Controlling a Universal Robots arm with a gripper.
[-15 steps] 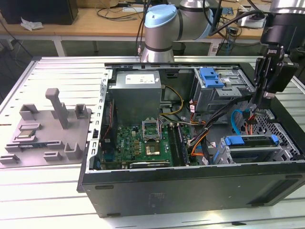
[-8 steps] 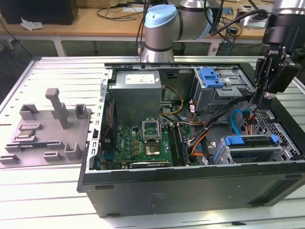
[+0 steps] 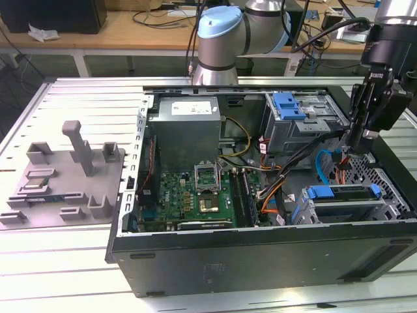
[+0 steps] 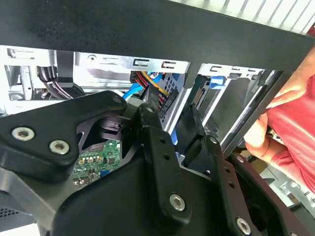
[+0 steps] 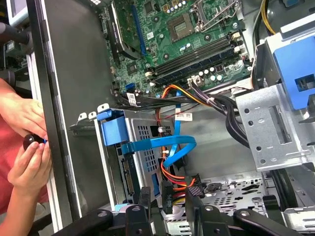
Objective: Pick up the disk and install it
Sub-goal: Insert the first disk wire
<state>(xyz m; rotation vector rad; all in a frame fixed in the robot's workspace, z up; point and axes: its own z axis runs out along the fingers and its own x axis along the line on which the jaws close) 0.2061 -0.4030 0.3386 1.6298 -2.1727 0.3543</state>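
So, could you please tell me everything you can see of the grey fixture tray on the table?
The grey fixture tray looks like matte moulded plastic: a flat base carrying several low blocks and slotted holders plus one taller upright post. It lies flat on the slatted metal table, at the exterior view's left of the open computer case, close beside it. Small parts seem to sit in two holders.

Blue-framed disk (image 3: 342,193) stands on edge inside drive cage (image 3: 339,214).
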